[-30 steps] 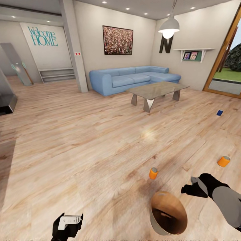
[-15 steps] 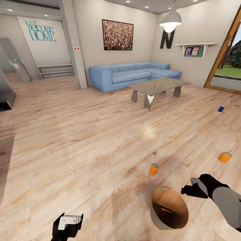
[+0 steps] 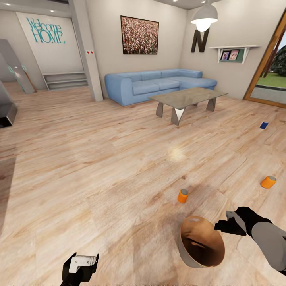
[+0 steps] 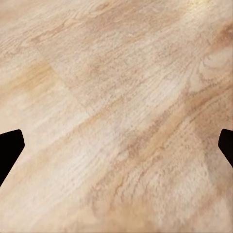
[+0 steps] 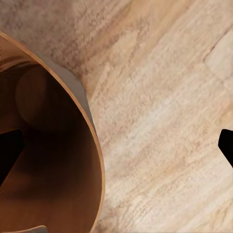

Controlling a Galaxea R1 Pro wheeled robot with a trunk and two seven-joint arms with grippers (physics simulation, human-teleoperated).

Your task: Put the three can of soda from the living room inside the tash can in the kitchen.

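Three soda cans lie apart on the light wood floor: an orange one (image 3: 182,195) just beyond the bin, a second orange one (image 3: 268,182) far to the right, and a blue one (image 3: 263,125) near the glass door. The tash can (image 3: 186,257), grey outside and orange-brown inside, sits low in the head view. My right gripper (image 3: 221,227) hangs open at its right rim; in the right wrist view the bin's rim (image 5: 94,145) runs between the spread fingers, and I cannot tell if they touch it. My left gripper (image 3: 79,274) is open over bare floor (image 4: 116,121).
A blue corner sofa (image 3: 159,85) and a grey low table (image 3: 186,97) stand at the back. A grey pillar (image 3: 85,51) rises at the back left, with steps (image 3: 65,79) behind it. The wood-framed glass door (image 3: 270,79) is on the right, a dark metal object (image 3: 6,111) at the left edge.
The whole picture has slid upward, so the camera has moved. Cans, bin and furniture shifted together. Both grippers keep their place in the picture and stay open.
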